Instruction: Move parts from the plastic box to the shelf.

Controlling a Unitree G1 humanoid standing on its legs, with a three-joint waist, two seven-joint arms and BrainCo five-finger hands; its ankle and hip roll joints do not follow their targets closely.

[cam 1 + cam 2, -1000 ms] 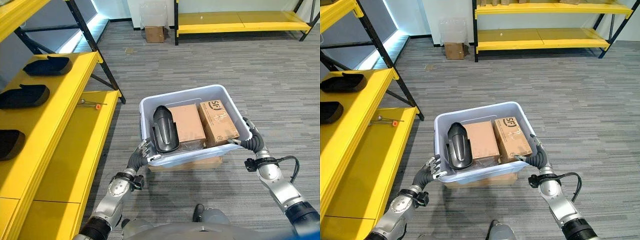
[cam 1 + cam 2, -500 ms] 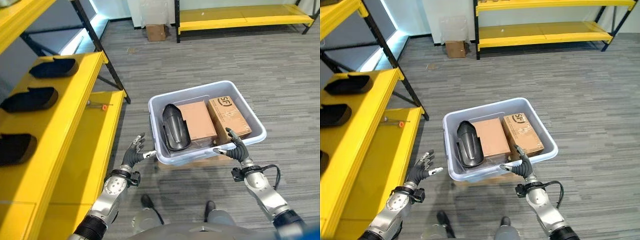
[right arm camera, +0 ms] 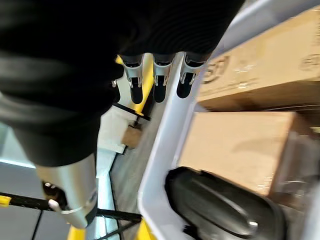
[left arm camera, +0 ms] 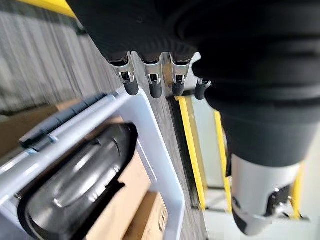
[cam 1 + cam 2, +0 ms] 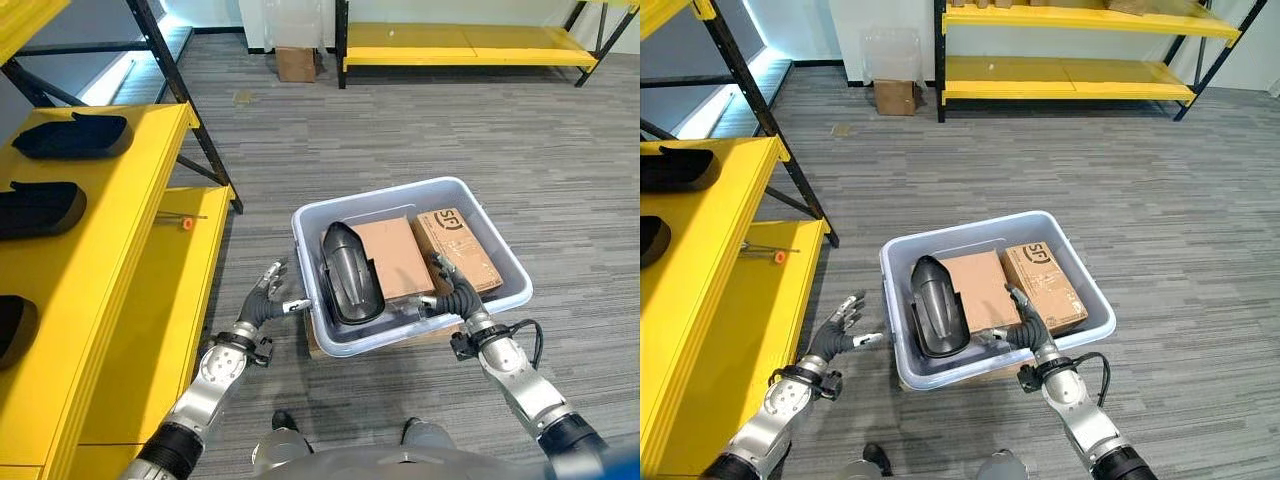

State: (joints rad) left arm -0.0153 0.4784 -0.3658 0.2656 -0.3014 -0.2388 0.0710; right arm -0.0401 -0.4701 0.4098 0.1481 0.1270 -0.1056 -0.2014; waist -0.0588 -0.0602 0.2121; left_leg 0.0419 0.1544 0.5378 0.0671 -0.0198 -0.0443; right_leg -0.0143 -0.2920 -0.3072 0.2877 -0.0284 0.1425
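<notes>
Eye views: the black part point(image 5: 349, 272) is seen lying in the box point(image 5: 505, 257) at its left end, long axis running away from the robot, between the left hand point(image 5: 268, 298) just outside the rim and the right hand point(image 5: 449, 295) at the near rim over the cartons point(image 5: 400, 257). Left wrist view: fingers point(image 4: 131, 86) are held straight and empty, the part just past the wall, so this hand is judged nearer. Right wrist view: fingers point(image 3: 136, 92) are extended, nothing held, the part lying beyond the near carton.

Two head cameras look down from up high at the plastic box point(image 5: 500, 262), and both wrist cameras see it very close.
</notes>
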